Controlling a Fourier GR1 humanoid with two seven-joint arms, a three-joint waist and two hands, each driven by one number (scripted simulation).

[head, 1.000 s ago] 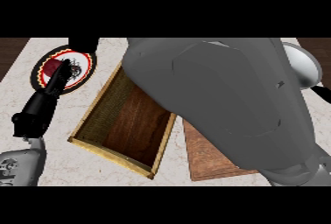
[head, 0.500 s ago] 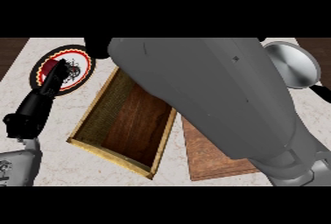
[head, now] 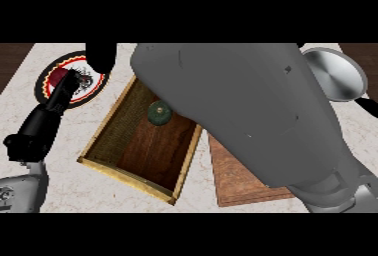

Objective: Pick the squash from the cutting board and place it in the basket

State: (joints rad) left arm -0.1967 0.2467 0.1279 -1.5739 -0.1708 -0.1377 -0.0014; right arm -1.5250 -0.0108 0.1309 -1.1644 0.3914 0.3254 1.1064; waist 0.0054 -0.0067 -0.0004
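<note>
The squash (head: 159,113) is a small, dark green, round thing lying inside the wooden basket (head: 111,131), near its far end and just left of my right forearm's edge. My right forearm fills the middle of the head view. Only a black part of my right hand (head: 100,56) shows at the top, above the basket and apart from the squash. The cutting board (head: 244,186) lies to the right of the basket, mostly hidden under that forearm, and nothing shows on its visible part. My left hand (head: 46,120) rests open at the left, fingers up over a plate.
A round plate (head: 87,84) with a red, white and black pattern sits at the far left, behind the basket. A shiny metal pan (head: 336,73) with a black handle (head: 367,106) stands at the far right. The counter (head: 66,190) is pale marble.
The right forearm is still over the basket's right side, and the squash now shows inside the basket. My left hand has stayed where it was.
</note>
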